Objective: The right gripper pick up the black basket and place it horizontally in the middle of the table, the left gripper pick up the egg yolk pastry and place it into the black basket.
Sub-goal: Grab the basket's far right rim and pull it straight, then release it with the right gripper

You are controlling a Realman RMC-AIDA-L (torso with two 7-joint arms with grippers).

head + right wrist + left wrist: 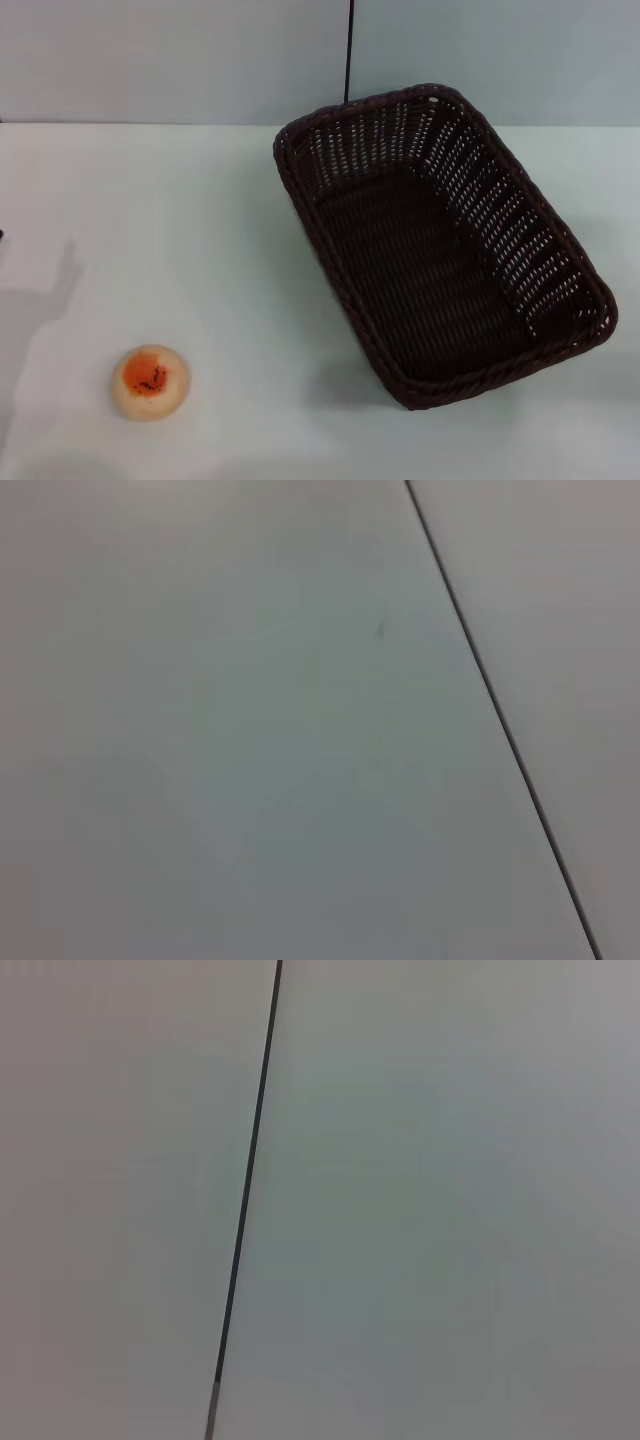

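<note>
We see one black basket point(440, 245) lying askew on the table point(200, 200), right of centre, so it needs turning horizontal. One egg yolk pastry point(150, 382) sits well left of the basket, nearer us, awaiting its container. Neither gripper appears, so we cannot tell their fingers' state

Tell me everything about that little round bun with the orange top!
The egg yolk pastry is a small, round, pale cream bun with an orange-red patch on top, dotted with dark specks. It sits upright and whole on the white table, near the front left, far from the basket. Nothing else touches it.
</note>
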